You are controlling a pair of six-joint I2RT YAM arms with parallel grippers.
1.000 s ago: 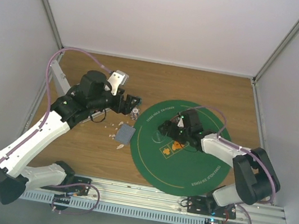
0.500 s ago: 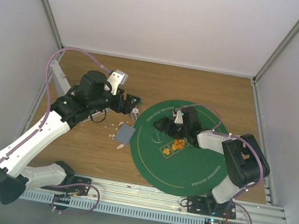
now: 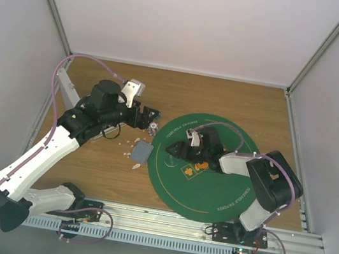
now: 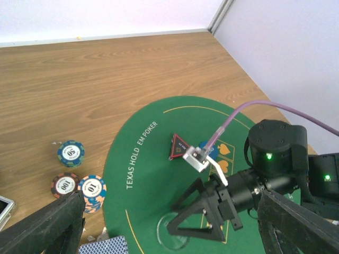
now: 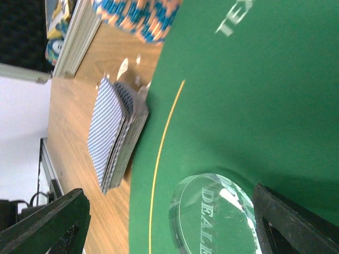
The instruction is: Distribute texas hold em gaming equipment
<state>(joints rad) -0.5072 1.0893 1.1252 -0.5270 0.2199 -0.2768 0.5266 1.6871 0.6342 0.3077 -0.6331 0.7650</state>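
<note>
left claw (image 3: 151, 121): fingers wide apart, nothing between them; hangs over the wooden bench (image 3: 225, 100), just off the mat's rim.
right claw (image 3: 176, 152): fingers apart, clamped on nothing; low over the green felt mat (image 3: 210, 198), with the clear button lying between the tips.
DEALER button (image 5: 212, 219): clear disc, flat on the mat, between the right claw's fingers; can't tell if a finger touches it.
card deck (image 5: 114, 135): blue-backed stack, face down, slightly skewed; on the bench just beside the mat rim, just ahead of the right claw, near the left claw on its base side.
"50" chip (image 4: 71, 153): on the wood below the left claw, apart from the other two.
"100" chip (image 4: 64, 186): on the wood below the left claw, just beside the "10" stack.
"10" chip stack (image 4: 91, 189): orange and blue striped edges, at the mat rim, between the left claw and the deck.
red triangle token (image 4: 178, 147): flat on the mat, beside the right claw's wrist, on the side towards the back wall.
blue token (image 4: 207, 148): next to the triangle, partly hidden by the right wrist's bracket.
orange printed symbol (image 3: 200, 166): on the mat behind the right claw, beside its wrist.
mat print: "TEXAS HOLD EM POKER", readable from the left wrist view.
purple cable (image 4: 249, 108): loops up off the right wrist.
</note>
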